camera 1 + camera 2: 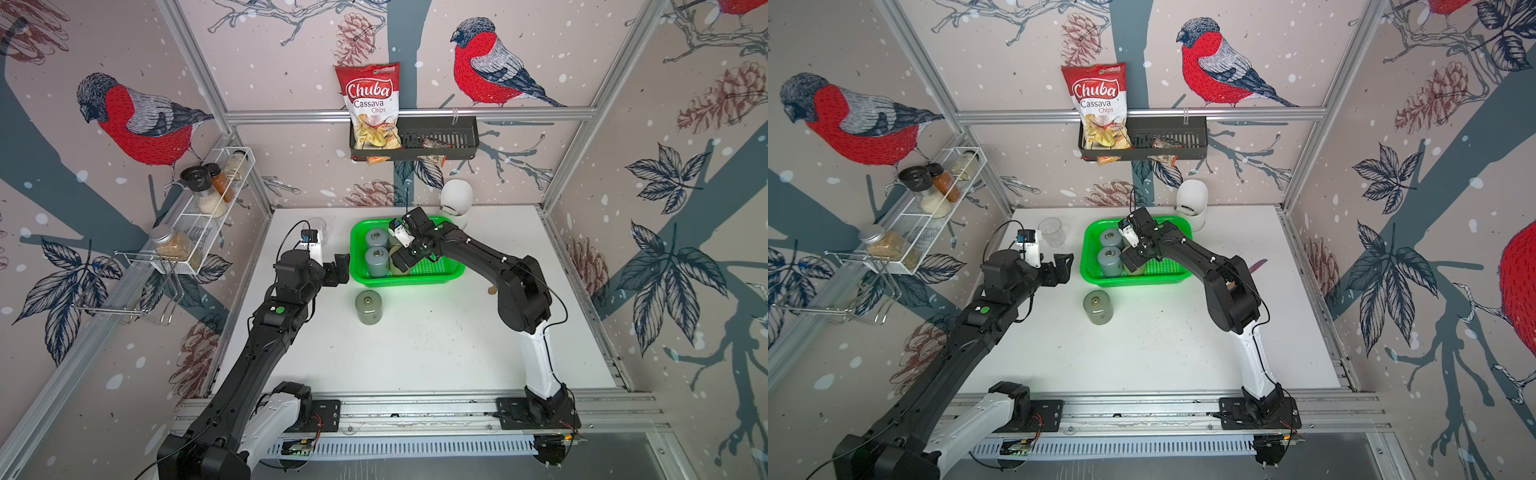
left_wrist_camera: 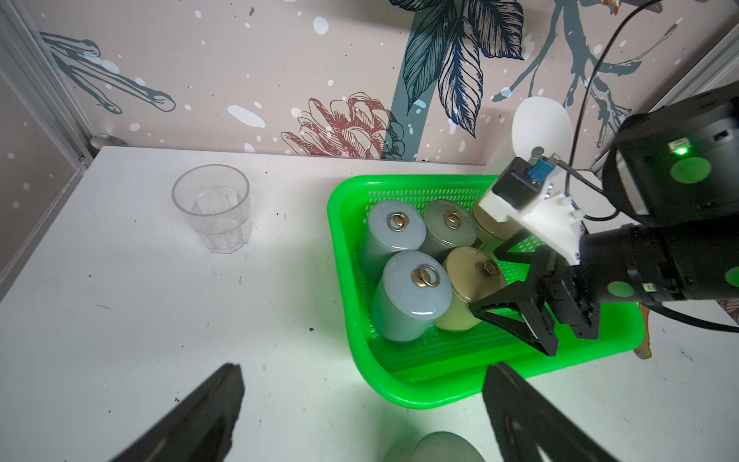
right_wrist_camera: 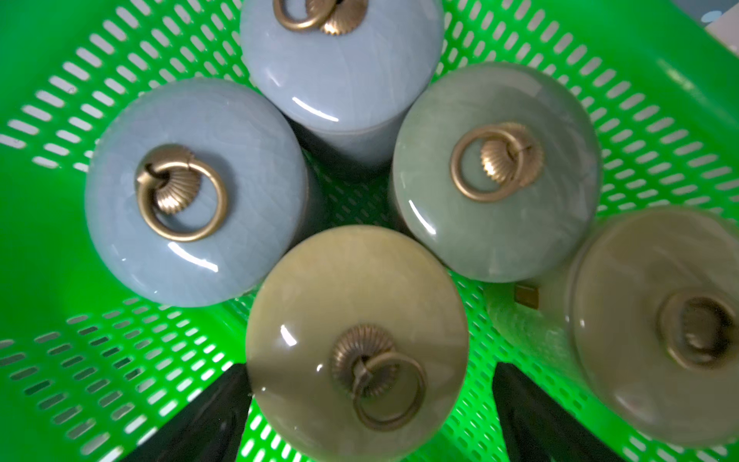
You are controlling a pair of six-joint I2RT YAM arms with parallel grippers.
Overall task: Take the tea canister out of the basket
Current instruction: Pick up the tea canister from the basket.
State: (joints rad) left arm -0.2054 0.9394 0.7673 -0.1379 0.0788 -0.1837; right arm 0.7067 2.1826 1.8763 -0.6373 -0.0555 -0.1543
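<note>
Right wrist view: the right gripper is seen with fingers spread either side of an olive canister; contact cannot be told. The canister is stood in the basket among four others. Outside the basket, the left gripper is held apart, empty.

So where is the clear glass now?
In a top view the clear glass stands on the table, left of the green basket, beyond the left gripper.

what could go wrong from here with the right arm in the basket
The right end effector straddles the olive canister, packed among others; a finger could knock the blue canister or the tan canister. The glaze looks slick, so it may slip when lifted.
</note>
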